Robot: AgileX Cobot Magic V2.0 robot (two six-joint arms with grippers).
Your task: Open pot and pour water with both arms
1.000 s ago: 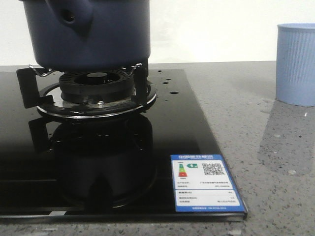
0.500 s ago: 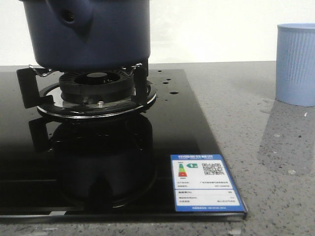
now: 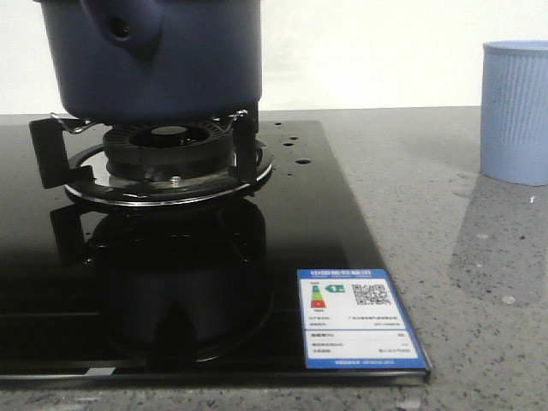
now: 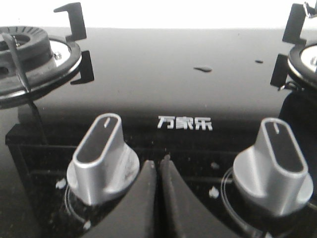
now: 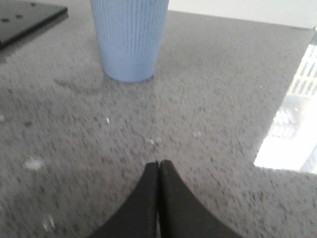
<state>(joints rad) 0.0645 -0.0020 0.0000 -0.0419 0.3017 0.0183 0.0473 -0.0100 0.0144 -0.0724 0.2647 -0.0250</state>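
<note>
A grey speckled countertop (image 3: 479,282) carries a black glass hob (image 3: 188,282), whose front right corner bears a blue and white energy label (image 3: 358,318). On the hob's burner (image 3: 167,154) stands the pot (image 3: 154,56), dark navy blue, resting on the black pan supports (image 3: 244,145) with its stubby holed handle (image 3: 120,26) facing the front camera; its top is cut off by the frame, so whether a lid sits on it cannot be told. Well apart to the right on the countertop stands a light blue ribbed cup (image 3: 515,111), upright, with a faint wet patch beside its base. The left gripper (image 4: 158,171) hovers low at the front edge of the hob, between two silver control knobs (image 4: 101,158), its dark fingers pressed together with nothing between them. The right gripper (image 5: 158,171) hangs over bare countertop a little short of the cup, fingers likewise closed on nothing. A few small water droplets (image 3: 295,150) lie on the glass to the right of the burner.
</note>
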